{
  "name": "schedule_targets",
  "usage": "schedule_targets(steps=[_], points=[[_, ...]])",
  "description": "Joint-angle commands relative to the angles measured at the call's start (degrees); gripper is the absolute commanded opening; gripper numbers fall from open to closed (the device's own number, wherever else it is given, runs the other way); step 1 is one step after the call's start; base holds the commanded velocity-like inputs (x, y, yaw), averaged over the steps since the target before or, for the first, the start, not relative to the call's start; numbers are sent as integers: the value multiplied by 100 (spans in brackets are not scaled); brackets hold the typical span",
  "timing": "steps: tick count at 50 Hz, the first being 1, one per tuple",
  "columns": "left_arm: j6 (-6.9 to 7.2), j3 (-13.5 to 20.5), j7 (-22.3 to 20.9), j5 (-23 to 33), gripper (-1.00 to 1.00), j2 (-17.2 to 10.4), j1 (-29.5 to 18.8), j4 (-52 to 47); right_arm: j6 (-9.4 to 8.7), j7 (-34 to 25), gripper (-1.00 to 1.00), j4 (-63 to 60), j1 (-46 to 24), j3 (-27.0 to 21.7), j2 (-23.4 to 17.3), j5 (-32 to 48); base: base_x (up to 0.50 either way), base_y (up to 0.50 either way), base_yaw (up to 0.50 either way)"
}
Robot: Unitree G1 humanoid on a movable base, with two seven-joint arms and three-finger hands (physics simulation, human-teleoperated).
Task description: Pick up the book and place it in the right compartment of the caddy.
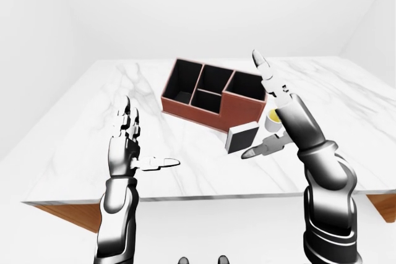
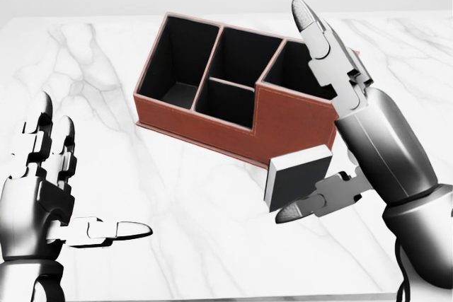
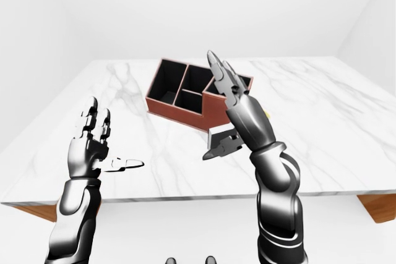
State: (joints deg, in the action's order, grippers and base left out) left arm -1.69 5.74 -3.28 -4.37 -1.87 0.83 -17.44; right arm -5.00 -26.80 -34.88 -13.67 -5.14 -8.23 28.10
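The brown caddy [image 2: 212,129] with black compartments lies at an angle in the middle of the white marble table. The book [image 2: 301,175], dark with white page edges, stands on the table against the caddy's near wall, below its right compartment [image 2: 297,76]. My right hand [image 2: 318,118] is open; its fingers [image 2: 315,30] point up over the right compartment and its thumb [image 2: 311,206] lies just below the book. I cannot tell whether the thumb touches the book. My left hand [image 2: 92,175] is open and empty at the left, well apart from the caddy.
A small yellow object [image 1: 272,119] sits on the table to the right of the caddy, partly hidden by my right arm. The table's near edge [image 1: 204,197] runs across the bottom of the left-eye view. White walls stand behind the table.
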Motion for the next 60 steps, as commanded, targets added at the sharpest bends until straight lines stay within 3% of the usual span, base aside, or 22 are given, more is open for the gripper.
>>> schedule_targets(steps=[1,35,52,53,54,57,60], points=[[-6,-5,1,11,100,3,5,8,0,-64,100,0,91,-42,-20,72,20,0,0],[20,-15,-36,0,100,10,34,-15,0,-242,100,29,375,-4,44,386,20,0,0],[-57,-28,-43,67,100,1,34,43,0,-127,100,134,683,19,52,589,13,0,0],[-60,-30,-49,69,100,2,39,43,99,-55,100,144,694,14,60,621,0,0,0],[-59,-33,-50,71,100,6,46,44,411,79,100,128,722,39,46,710,0,0,0],[-56,-34,-54,71,100,7,48,46,578,50,100,-17,819,104,152,835,0,0,0],[-49,-42,-73,78,100,4,60,43,973,201,100,33,881,149,161,1103,0,0,0]])
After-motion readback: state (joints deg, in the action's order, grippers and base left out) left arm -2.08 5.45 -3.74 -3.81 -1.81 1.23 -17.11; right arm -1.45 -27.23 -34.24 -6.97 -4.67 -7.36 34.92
